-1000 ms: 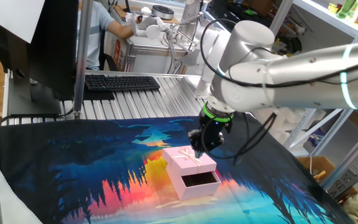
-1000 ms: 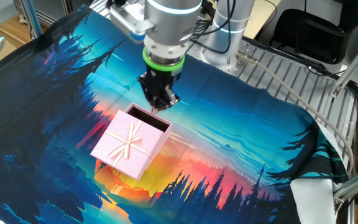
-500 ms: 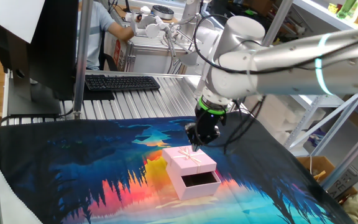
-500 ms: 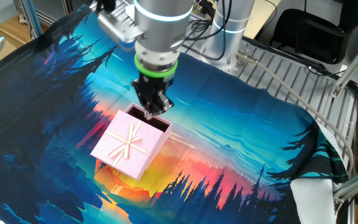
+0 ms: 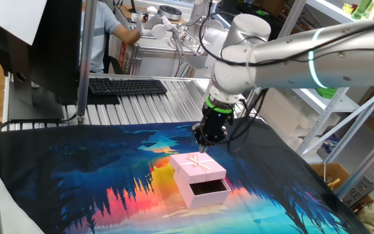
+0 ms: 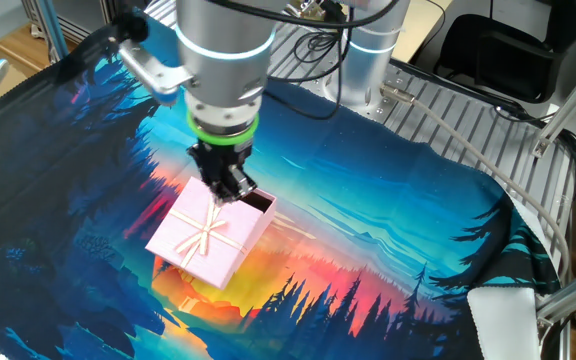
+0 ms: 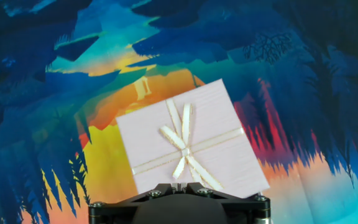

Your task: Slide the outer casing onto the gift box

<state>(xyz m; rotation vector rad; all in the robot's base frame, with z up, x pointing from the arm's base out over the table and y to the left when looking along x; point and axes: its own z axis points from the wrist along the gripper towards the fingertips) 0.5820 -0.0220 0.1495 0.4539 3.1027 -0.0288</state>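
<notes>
Pink cardboard casing (image 7: 188,140), ribboned, on bench cloth (image 5: 96,175), partly over box (image 5: 208,188); dark opening still exposed. My end effector (image 6: 226,186) hovers at casing's edge, holding nothing; finger spread unclear. Step, by my judgement: seating. Next: push casing fully home.

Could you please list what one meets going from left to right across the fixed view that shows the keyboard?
Dark monitor → keyboard → end effector above the outer casing → metal shelving.

forest-sunset printed cloth (image 5: 76,182) over table; black keyboard (image 5: 127,86) behind; monitor (image 5: 47,45) left.
</notes>
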